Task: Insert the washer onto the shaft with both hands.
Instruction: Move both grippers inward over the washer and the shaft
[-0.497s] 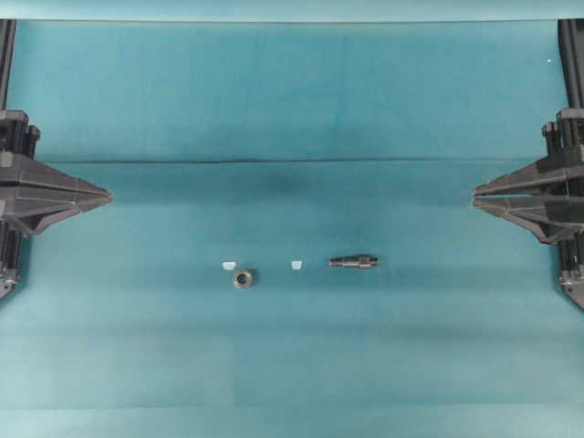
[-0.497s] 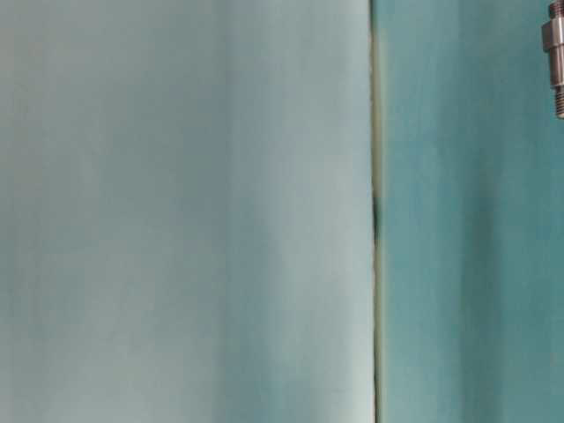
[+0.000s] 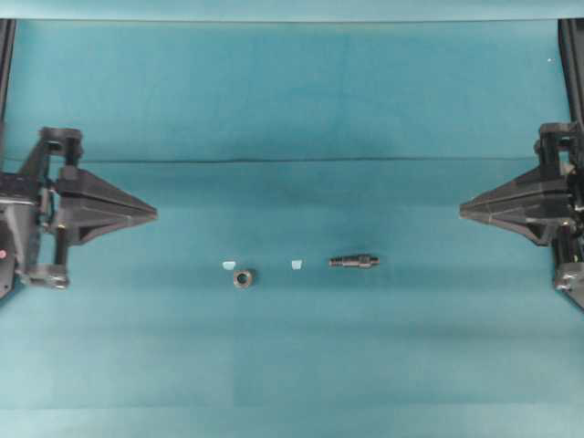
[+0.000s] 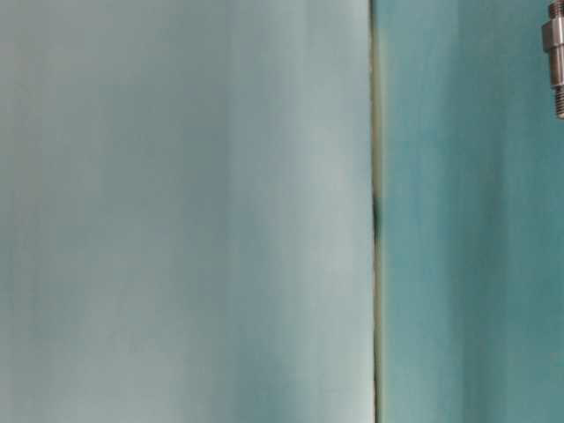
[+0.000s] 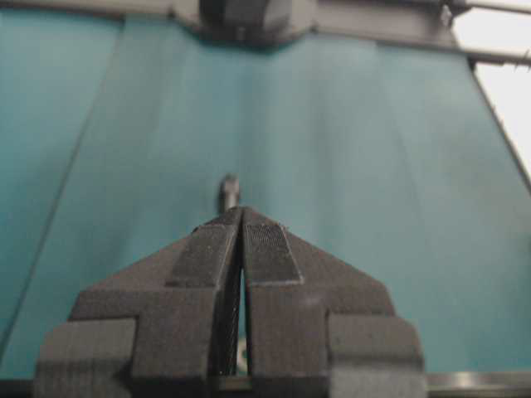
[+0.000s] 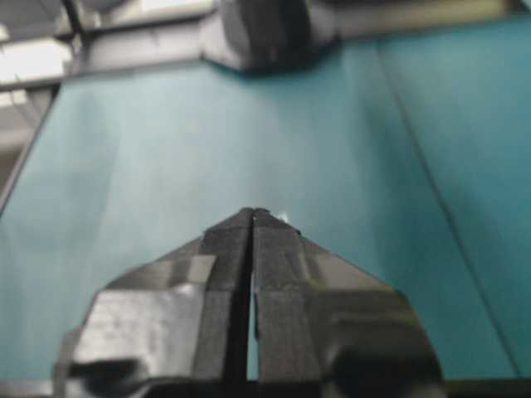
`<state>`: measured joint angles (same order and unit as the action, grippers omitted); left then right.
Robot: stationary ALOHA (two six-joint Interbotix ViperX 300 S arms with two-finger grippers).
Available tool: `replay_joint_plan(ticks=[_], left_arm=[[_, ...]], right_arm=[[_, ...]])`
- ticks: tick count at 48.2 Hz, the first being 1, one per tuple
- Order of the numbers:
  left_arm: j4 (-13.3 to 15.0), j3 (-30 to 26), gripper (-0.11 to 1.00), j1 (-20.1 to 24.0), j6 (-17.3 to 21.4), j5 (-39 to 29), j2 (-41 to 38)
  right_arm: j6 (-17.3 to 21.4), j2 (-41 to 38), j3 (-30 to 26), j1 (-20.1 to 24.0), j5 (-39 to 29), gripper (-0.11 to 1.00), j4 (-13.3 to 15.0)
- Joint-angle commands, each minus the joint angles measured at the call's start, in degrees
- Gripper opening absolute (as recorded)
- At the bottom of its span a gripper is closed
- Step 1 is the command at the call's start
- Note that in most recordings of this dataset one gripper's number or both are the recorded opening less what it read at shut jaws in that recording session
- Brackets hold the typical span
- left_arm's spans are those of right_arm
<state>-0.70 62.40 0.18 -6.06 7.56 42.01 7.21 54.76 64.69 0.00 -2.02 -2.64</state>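
The washer (image 3: 243, 277), a small grey ring with a dark hole, lies flat on the teal cloth left of centre. The shaft (image 3: 353, 262) lies on its side to the right of centre, also seen at the table-level view's top right edge (image 4: 554, 55) and just beyond my left tips (image 5: 228, 191). My left gripper (image 3: 153, 213) is shut and empty, up and left of the washer. My right gripper (image 3: 464, 211) is shut and empty, up and right of the shaft. Both wrist views show the fingers pressed together at the tips (image 5: 241, 211) (image 6: 252, 213).
Two small white tape bits (image 3: 228, 265) (image 3: 295, 265) lie on the cloth (image 3: 292, 365) near the washer and between it and the shaft. A fold line crosses the cloth behind the parts. Black arm frames stand at the left and right edges.
My left gripper has moved right, further onto the cloth and slightly down. My right gripper has shifted a little left. Washer and shaft have not moved.
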Motion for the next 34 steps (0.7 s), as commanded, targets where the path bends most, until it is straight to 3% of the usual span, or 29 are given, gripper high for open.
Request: replay_joint_plan(ticks=[1,12,34], left_arm=[[-0.18,-2.72,0.02,0.18,-0.18,-3.96,-0.97],[-0.35,-8.17,0.02,-0.44,0.26,-15.91,-5.01],[-0.35,-20.21,0.02,-0.88,1.32,-27.77,-18.19]], right_arm=[[0.88,-1.05,-2.90,-0.09,-4.04,-0.10,-0.18],[0.79,-6.42,-7.56,-0.09,-12.83,-0.10,-0.09],[0.53,-22.15,-15.38,-0.26,-21.18,-0.10,1.67]])
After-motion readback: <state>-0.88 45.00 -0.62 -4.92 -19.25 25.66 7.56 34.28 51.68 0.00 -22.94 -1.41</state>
